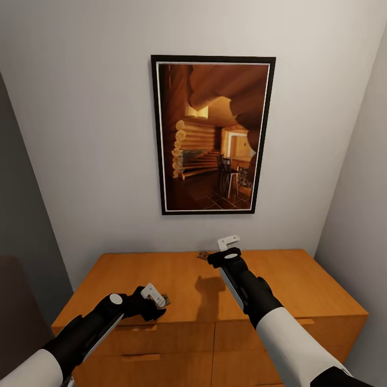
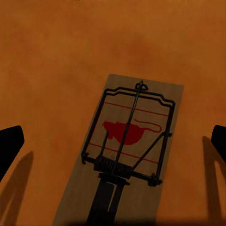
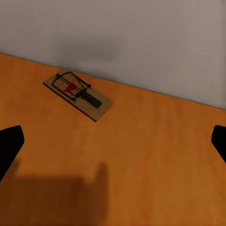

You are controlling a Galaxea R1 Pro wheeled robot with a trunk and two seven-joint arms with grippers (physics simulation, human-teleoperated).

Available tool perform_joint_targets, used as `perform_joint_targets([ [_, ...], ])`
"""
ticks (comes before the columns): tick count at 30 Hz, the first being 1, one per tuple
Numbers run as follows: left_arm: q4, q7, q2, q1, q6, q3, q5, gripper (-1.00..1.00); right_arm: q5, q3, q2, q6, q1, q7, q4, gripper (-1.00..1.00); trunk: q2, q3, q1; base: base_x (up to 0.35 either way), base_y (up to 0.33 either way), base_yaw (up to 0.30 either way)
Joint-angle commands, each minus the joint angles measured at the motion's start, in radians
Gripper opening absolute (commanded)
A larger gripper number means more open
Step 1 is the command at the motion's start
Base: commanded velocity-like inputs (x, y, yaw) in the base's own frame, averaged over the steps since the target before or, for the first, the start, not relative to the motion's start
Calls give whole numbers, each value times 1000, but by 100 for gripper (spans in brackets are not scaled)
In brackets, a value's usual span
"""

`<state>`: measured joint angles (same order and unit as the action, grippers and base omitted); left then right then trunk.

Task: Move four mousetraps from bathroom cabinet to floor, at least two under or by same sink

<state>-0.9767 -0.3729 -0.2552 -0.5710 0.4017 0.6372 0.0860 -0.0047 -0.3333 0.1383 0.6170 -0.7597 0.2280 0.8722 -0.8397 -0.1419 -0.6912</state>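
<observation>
One mousetrap [image 2: 127,146], a small wooden board with a black wire frame and a red mouse print, lies flat on the orange-brown cabinet [image 1: 301,285] top near its front edge. My left gripper [image 1: 157,297] hovers right over it, open, and the dark fingertips [image 2: 10,143] stand wide on either side of the board without touching it. A second mousetrap [image 3: 77,95] lies at the back of the top, close to the wall, also seen as a mousetrap [image 1: 203,255] in the head view. My right gripper [image 1: 228,243] is raised above the top beside it, open and holding nothing.
A framed picture [image 1: 212,134] of a log interior hangs on the pale wall behind the cabinet. Walls close in on both sides. Drawer fronts [image 1: 161,338] with handles face me below the top. A dark shape [image 1: 13,312] stands at the lower left.
</observation>
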Motion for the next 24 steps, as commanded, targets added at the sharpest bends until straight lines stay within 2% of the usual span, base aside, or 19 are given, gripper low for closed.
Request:
perform_joint_targets([
  [1,-1,2,-1,-1,8,2,9,100,-1,-3,0,6,-1,5,1,100,-1,-2,0,0,0,0],
  [3,-2,2,0,-1,8,2,9,100,-1,-3,0,6,-1,5,1,100,-1,-2,0,0,0,0],
  [11,-2,2,2,-1,8,2,9,100,-1,-3,0,6,-1,5,1,100,-57,-27,-31,0,0,0],
  [24,-2,0,2,-1,8,2,9,100,-1,-3,0,6,-1,5,1,100,-57,-27,-31,0,0,0],
])
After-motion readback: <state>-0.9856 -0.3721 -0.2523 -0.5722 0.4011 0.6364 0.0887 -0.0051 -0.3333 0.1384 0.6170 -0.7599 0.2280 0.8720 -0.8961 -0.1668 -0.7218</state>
